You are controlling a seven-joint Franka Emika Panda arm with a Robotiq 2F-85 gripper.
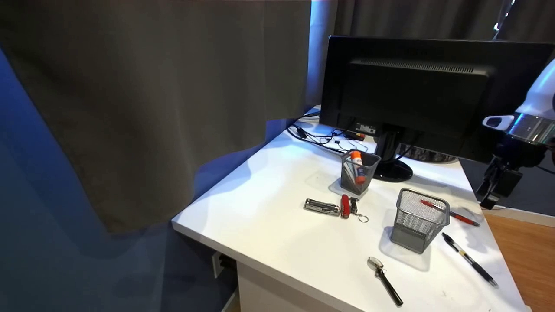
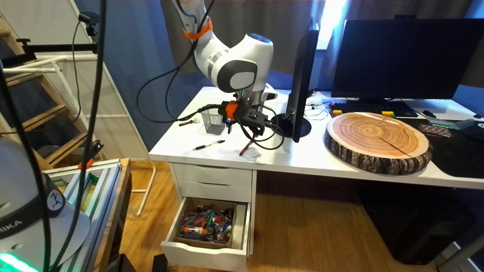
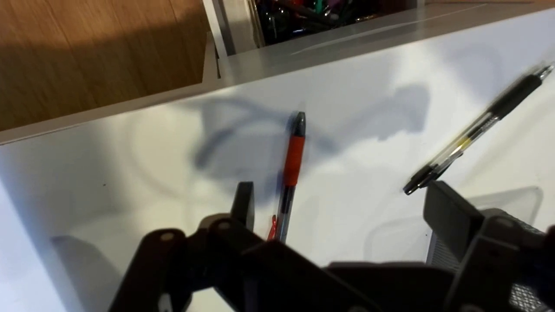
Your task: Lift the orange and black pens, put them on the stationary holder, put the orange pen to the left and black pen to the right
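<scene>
- Wrist view: claw (image 3: 340,206) spread wide, nothing gripped; orange pen (image 3: 294,160) below, nearer the picture-left jaw, crosswise to the closing direction
- In an exterior view: orange pen (image 1: 465,218) on the table (image 1: 269,234), behind the nearer mesh holder (image 1: 416,223)
- In an exterior view: claw above the orange pen (image 2: 247,147)

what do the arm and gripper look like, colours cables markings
The arm is white and rounded, with dark joint covers, an orange band, a silvery wrist ring and black cables. Its base shows a round logo, lettering ending IKA and a green light. The gripper is black with flat dark grey pads.
</scene>
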